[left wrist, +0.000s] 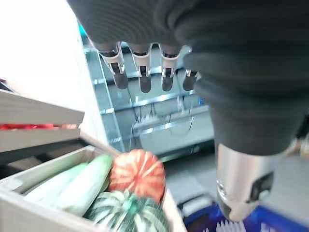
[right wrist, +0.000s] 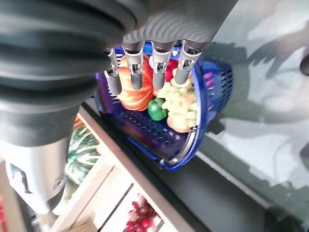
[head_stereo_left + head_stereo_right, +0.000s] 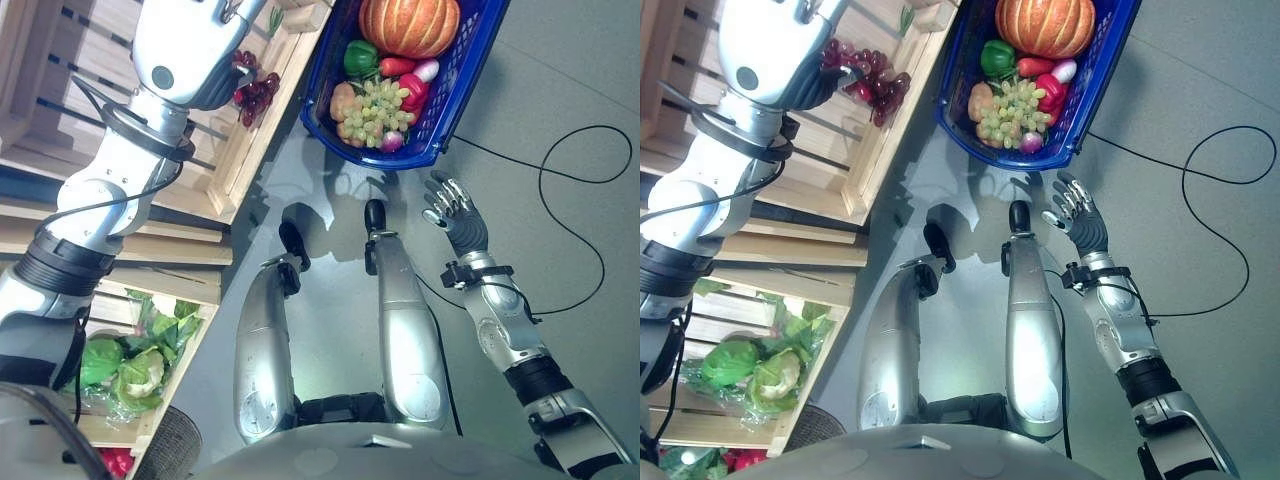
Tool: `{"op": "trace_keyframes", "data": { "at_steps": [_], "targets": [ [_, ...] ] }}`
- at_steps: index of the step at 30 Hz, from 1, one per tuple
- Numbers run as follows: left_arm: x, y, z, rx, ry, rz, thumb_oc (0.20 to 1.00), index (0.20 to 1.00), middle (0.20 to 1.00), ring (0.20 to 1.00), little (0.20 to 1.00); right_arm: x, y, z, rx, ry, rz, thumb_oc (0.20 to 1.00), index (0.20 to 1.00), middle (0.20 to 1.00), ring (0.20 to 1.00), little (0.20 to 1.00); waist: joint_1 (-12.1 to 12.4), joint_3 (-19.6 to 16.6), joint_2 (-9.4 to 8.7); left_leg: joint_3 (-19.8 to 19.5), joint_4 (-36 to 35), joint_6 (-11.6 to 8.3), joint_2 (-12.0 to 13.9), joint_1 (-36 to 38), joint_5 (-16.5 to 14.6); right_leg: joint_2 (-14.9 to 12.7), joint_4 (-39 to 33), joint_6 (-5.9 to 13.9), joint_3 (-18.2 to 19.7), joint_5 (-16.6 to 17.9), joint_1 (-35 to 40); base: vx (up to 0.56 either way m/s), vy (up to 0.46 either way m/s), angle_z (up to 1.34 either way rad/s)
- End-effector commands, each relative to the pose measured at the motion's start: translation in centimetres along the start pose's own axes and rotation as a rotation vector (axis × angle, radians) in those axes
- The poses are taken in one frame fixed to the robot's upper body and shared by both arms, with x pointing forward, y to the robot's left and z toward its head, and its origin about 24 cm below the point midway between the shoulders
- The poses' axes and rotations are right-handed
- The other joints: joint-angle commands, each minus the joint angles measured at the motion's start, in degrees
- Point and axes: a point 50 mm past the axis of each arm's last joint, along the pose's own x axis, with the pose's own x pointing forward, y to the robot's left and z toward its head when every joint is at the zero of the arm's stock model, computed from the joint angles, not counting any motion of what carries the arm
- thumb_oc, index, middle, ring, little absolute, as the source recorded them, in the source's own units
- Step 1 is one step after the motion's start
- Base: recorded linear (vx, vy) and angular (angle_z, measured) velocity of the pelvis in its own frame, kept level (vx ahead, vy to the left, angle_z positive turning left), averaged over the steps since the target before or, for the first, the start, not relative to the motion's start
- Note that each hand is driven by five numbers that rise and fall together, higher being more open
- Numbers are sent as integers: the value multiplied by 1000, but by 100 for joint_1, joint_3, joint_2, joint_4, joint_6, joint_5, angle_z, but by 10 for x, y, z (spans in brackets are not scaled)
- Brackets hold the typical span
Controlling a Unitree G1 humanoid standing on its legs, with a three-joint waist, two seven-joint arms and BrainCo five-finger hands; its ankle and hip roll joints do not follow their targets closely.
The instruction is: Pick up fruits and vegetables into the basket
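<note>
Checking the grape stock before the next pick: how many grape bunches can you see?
2: green grapes in the blue basket, and dark red grapes in the wooden crate by the left arm. More may be hidden.

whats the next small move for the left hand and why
Probably lower the left hand toward the orange squash in the wooden crate: its fingers hang straight and hold nothing above it, and the blue basket holds produce already.

light: bright, even overhead | glare: you get a blown-out white patch in the left wrist view | shadows: soft on the floor point(image 3: 330, 190) | blur: squash point(image 1: 137, 171) soft
</note>
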Motion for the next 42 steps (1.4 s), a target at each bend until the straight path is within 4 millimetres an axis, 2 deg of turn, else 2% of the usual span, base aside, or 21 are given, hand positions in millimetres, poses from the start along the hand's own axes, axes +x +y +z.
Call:
{"op": "trace_keyframes", "data": {
  "at_steps": [1,6,8,9,14,21,25,33,42],
  "targets": [
    [-8,-8,-16,122,47,-83,1000,1000,1000,1000,1000,-8,-4,17,10,-68,47,1000,1000,1000,1000,1000,-167,-316,-5,383,-438,144,-308,371,-372,333,-51,104,-388,-388,208,26,138,-14],
    [-35,-44,-33,191,121,-338,1000,1000,1000,1000,1000,-14,-13,29,25,-101,89,1000,1000,1000,1000,1000,-378,-316,43,526,-392,111,-266,313,-348,347,-24,92,-241,-388,90,14,125,-12],
    [-40,-50,-37,198,134,-397,1000,1000,1000,1000,1000,-15,-15,32,28,-110,96,1000,1000,1000,1000,1000,-404,-316,49,547,-387,112,-262,290,-349,344,-17,94,-221,-389,51,9,79,-11],
    [-48,-59,-40,231,147,-489,1000,1000,1000,1000,1000,-16,-16,36,32,-125,104,1000,1000,1000,1000,1000,-448,-316,54,582,-373,101,-247,238,-339,338,-17,99,-203,-376,-4,8,97,-8],
    [-73,-80,-46,239,213,-683,1000,1000,1000,1000,1000,-17,-18,49,49,-177,111,1000,1000,1000,1000,1000,-506,-316,49,629,-354,118,-248,98,-337,332,-22,102,-175,-347,-158,8,67,-10],
    [-104,-96,-52,239,318,-757,1000,1000,1000,1000,1000,-14,-16,63,36,-242,113,1000,1000,1000,1000,1000,-537,-316,37,657,-257,161,-230,-139,-352,341,34,104,-118,-319,-402,22,60,-5],
    [-115,-102,-56,279,367,-769,1000,1000,1000,1000,1000,-11,-15,67,27,-262,110,1000,1000,1000,1000,1000,-542,-316,28,653,-191,186,-228,-254,-372,356,107,108,-78,-319,-527,32,48,-1],
    [-112,-99,-69,347,465,-671,1000,1000,1000,1000,1000,-6,-14,76,-7,-303,94,1000,1000,1000,1000,1000,-548,-316,-12,644,-21,221,-191,-546,-418,375,282,112,-21,-307,-821,25,26,-3],
    [-83,-91,-81,367,519,-556,1000,1000,1000,1000,1000,-2,-13,77,-13,-312,80,1000,1000,1000,1000,1000,-594,-316,-72,626,80,239,-168,-800,-433,420,394,118,49,-262,-1087,2,3,-1]
  ]
}}
